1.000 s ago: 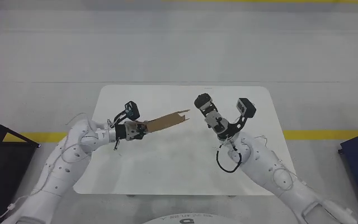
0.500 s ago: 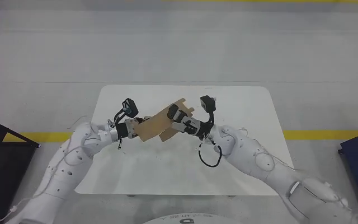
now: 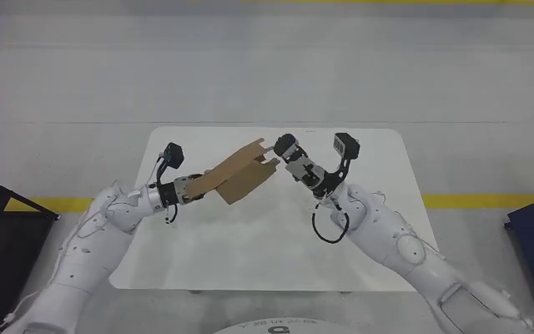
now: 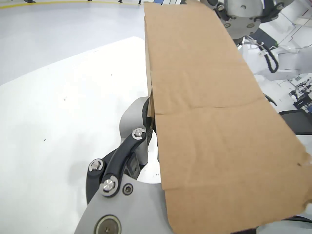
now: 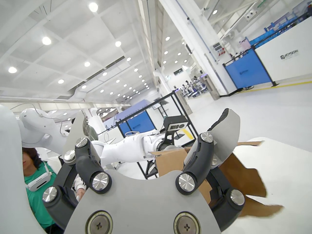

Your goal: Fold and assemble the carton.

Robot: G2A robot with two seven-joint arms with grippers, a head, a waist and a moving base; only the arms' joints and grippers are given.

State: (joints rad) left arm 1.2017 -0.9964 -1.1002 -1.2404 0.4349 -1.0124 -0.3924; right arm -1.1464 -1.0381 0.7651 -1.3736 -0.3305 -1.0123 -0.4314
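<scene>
A flat brown carton [image 3: 239, 171] hangs tilted above the white table [image 3: 250, 250], its notched flaps toward the right arm. My left gripper [image 3: 198, 182] is shut on the carton's near end; in the left wrist view one finger [image 4: 143, 120] presses the carton [image 4: 207, 98] at its edge and the other is hidden behind the board. My right gripper [image 3: 281, 150] stands open just off the carton's far flaps, touching nothing I can see. In the right wrist view its fingers [image 5: 228, 125] are spread wide, and the carton [image 5: 243, 179] lies beyond one of them.
The tabletop [image 4: 61, 98] below the carton is bare. A dark object [image 3: 17, 217] stands on the floor off the table's left side and a blue one [image 3: 523, 225] off its right side.
The right gripper, which was against the carton half a second ago, has drawn back to the right. The left arm has shifted left and raised the carton's far end.
</scene>
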